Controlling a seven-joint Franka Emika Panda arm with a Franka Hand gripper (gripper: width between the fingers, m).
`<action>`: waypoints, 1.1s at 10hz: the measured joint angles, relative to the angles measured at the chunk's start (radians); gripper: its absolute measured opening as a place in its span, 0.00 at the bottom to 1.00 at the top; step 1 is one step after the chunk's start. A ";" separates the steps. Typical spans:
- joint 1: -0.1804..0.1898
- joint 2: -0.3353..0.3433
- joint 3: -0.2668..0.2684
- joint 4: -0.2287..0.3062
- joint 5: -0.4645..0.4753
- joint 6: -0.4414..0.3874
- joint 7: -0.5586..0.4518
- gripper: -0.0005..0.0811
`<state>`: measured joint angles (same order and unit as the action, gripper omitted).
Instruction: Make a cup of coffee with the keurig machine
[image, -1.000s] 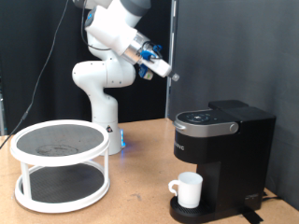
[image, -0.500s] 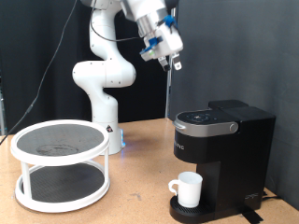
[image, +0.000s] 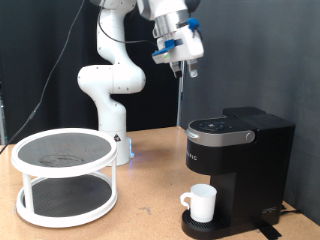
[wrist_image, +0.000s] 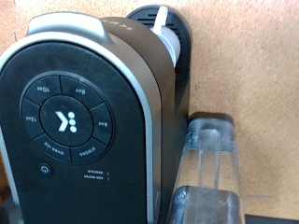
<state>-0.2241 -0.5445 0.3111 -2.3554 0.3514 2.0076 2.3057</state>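
At the exterior view's left you have a round two-tier rack (image: 62, 175) — well clear. Your gripper (image: 190, 68) hangs high, pointing down; the keurig machine (image: 238, 160) lies almost straight below, lid closed, with the cup (image: 203, 203) on its drip base. The fingers are apart.

Frontal exterior; wrist above keurig machine (wrist_image: 84, 112)

even indoor light, soft focus
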 joint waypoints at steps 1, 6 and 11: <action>0.000 0.038 0.012 0.050 -0.026 -0.037 0.003 0.91; 0.000 0.264 0.017 0.300 -0.060 -0.242 -0.006 0.91; 0.001 0.428 0.036 0.443 -0.146 -0.255 0.011 0.91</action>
<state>-0.2234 -0.1164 0.3474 -1.9127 0.2051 1.7527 2.3163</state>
